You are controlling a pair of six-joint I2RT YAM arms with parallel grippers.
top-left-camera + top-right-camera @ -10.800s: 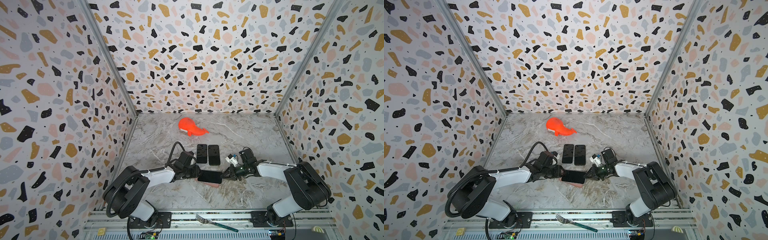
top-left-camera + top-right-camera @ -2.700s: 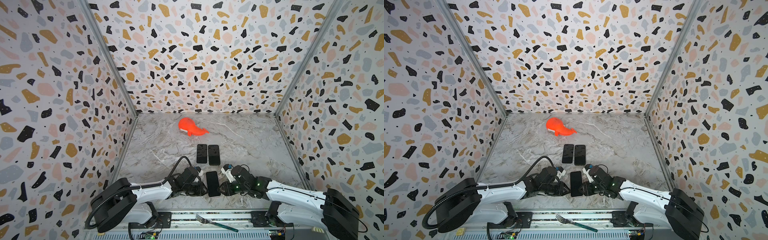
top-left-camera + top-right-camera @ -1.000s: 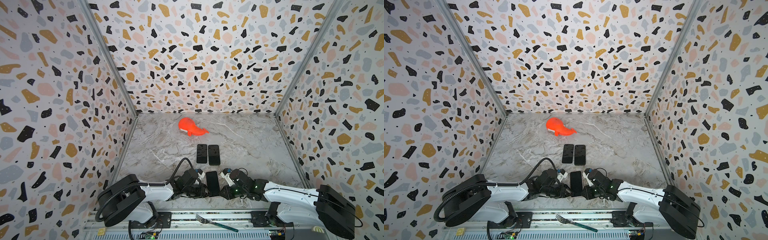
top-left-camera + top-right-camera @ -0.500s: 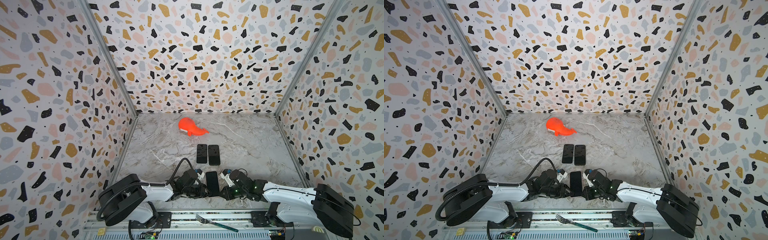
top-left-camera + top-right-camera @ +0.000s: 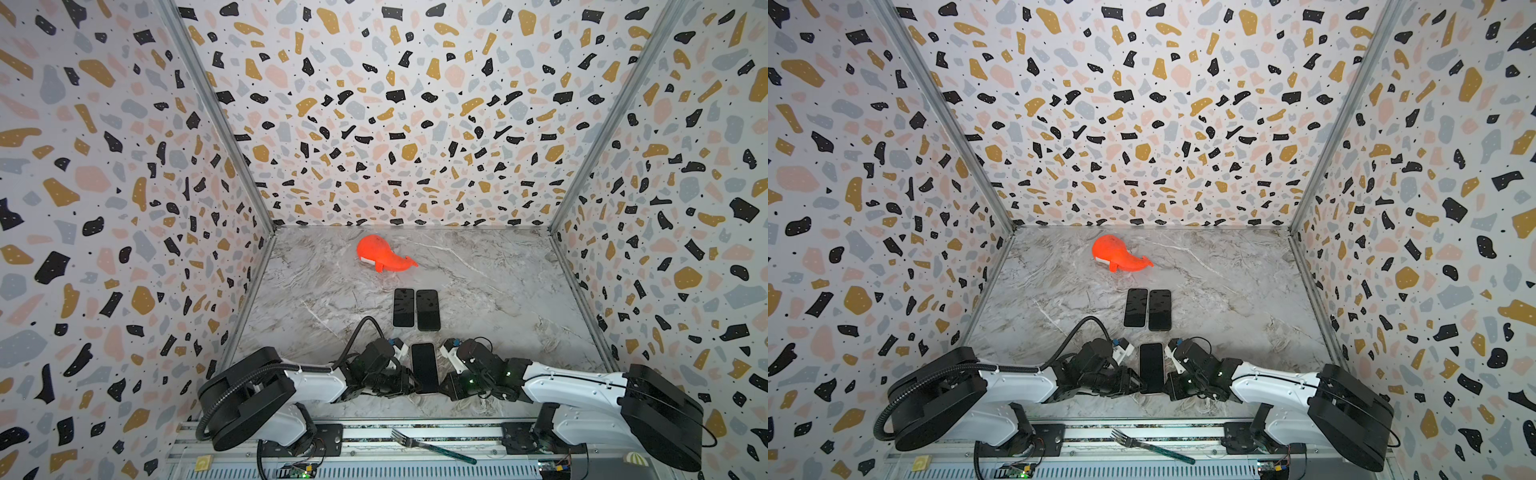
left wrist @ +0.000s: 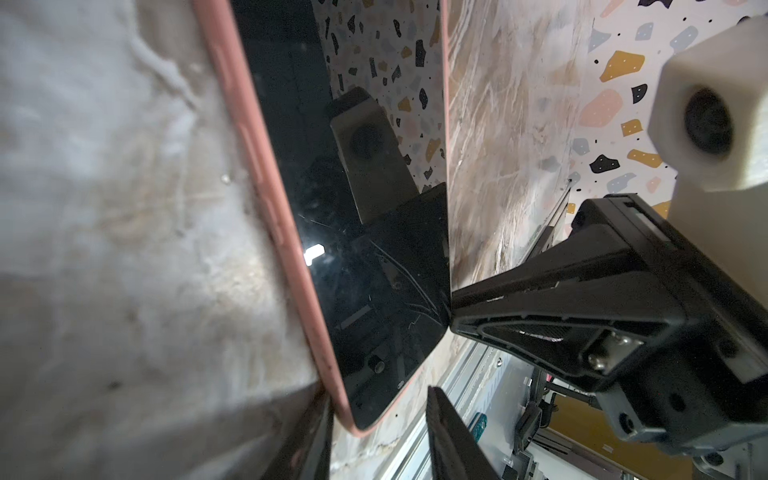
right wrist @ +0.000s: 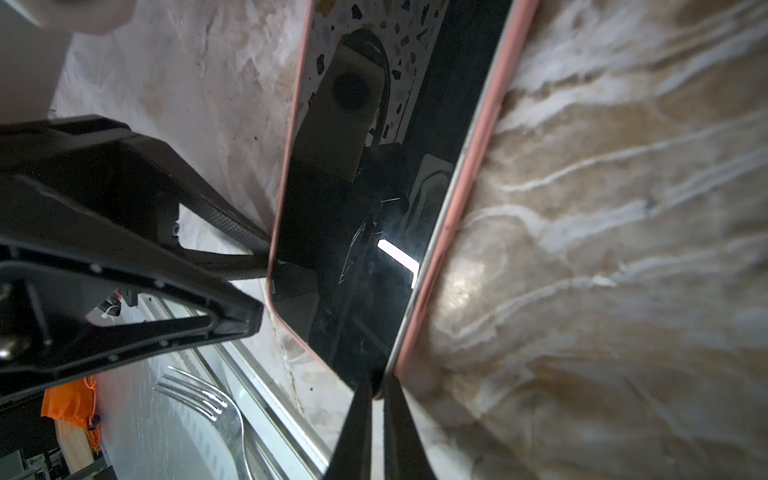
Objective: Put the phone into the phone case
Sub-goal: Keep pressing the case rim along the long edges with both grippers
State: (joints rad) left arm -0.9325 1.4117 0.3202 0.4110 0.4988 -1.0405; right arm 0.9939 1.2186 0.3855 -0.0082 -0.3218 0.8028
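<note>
The phone (image 5: 424, 368) (image 5: 1151, 368), black screen up, lies lengthwise near the table's front edge between both grippers. It sits inside the pink phone case (image 6: 266, 195) (image 7: 469, 174). A silvery phone edge shows above the pink rim on one long side. My left gripper (image 5: 405, 384) (image 6: 378, 399) is open, and the phone's near corner lies between its fingers. One finger rests against the case. My right gripper (image 5: 446, 384) (image 7: 376, 386) is shut, with its tips pressed at the other near corner. Whether they pinch the rim I cannot tell.
Two more black phones (image 5: 404, 307) (image 5: 428, 309) lie side by side just behind. An orange whale toy (image 5: 380, 258) sits near the back wall. A fork (image 5: 432, 446) lies on the front rail. Patterned walls close in three sides.
The right gripper's jaws have closed at the phone's corner over the last second. Both arms have barely moved. Much earlier the phone lay crosswise and farther back.
</note>
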